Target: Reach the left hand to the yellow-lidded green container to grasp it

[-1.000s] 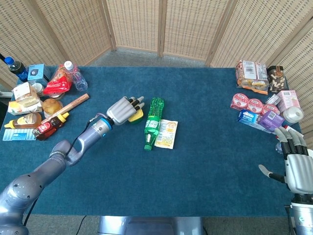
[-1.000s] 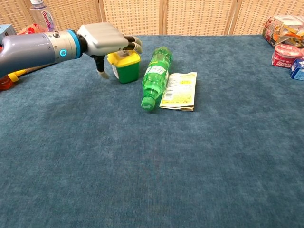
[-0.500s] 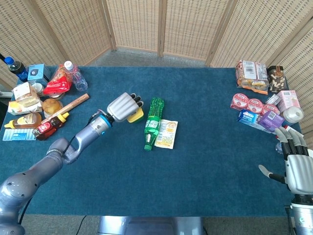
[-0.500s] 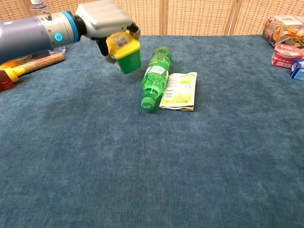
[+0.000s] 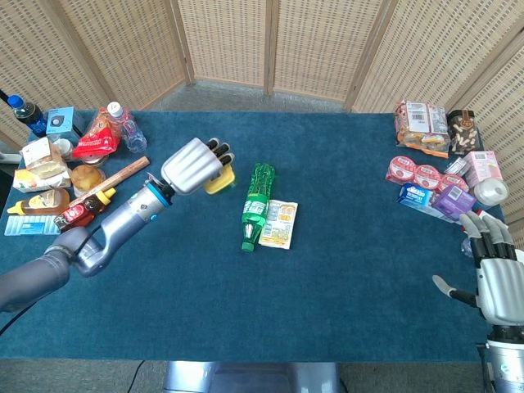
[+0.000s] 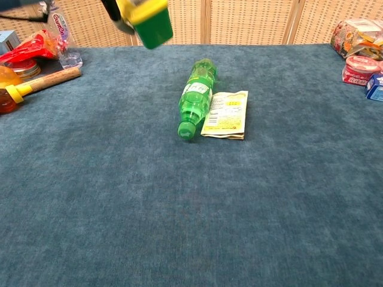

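My left hand (image 5: pixel 194 164) grips the yellow-lidded green container (image 6: pixel 147 23) and holds it in the air above the blue table. In the head view only a yellow edge of the container (image 5: pixel 221 179) shows under the fingers. In the chest view the container sits at the top edge, with just a dark bit of the left hand (image 6: pixel 114 12) beside it. My right hand (image 5: pixel 497 278) hangs at the table's right front corner, fingers spread, holding nothing.
A green bottle (image 5: pixel 257 204) lies on its side mid-table beside a yellow sachet (image 5: pixel 280 223). Bottles, sauces and snack packs crowd the left edge (image 5: pixel 70 168). Tubs and boxes sit at the right edge (image 5: pixel 438 184). A wicker screen stands behind.
My left hand closed on the container and lifted it off the table, rising up and slightly left. The right hand has not moved.
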You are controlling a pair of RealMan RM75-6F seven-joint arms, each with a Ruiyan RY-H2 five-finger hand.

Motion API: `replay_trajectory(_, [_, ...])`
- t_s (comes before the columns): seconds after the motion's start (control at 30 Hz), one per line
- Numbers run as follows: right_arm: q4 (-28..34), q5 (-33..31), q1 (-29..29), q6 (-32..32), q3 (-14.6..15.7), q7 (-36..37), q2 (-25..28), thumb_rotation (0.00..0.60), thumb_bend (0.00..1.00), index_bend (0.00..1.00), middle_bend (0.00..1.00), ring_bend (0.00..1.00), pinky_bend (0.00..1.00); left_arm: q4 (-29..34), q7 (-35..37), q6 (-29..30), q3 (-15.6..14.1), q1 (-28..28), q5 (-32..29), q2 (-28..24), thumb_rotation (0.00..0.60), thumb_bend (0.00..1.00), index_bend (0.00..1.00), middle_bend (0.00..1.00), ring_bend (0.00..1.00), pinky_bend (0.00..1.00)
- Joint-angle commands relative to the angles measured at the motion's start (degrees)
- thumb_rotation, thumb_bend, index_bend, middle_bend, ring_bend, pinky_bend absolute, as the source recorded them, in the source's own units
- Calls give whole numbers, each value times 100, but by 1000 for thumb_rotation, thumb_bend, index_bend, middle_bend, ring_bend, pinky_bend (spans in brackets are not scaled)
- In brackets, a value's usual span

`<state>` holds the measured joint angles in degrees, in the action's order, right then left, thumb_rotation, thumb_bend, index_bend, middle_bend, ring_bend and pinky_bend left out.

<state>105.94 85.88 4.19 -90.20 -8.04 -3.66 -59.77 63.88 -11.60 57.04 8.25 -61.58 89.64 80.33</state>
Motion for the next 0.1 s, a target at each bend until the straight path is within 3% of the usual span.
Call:
replay_trajectory(0.03, [6,10,-8,-13,4,0,1,600,0,42,0,0,0,296,-231,4,102,62,-145,-204,600,88,626,754,848,898])
replay_trajectory(0.1, [14,18,-20,-22,15,34,-1,600,0,42,0,0,0,389,-300,1,126,79,-190,-248,600,89,626,754,848,898])
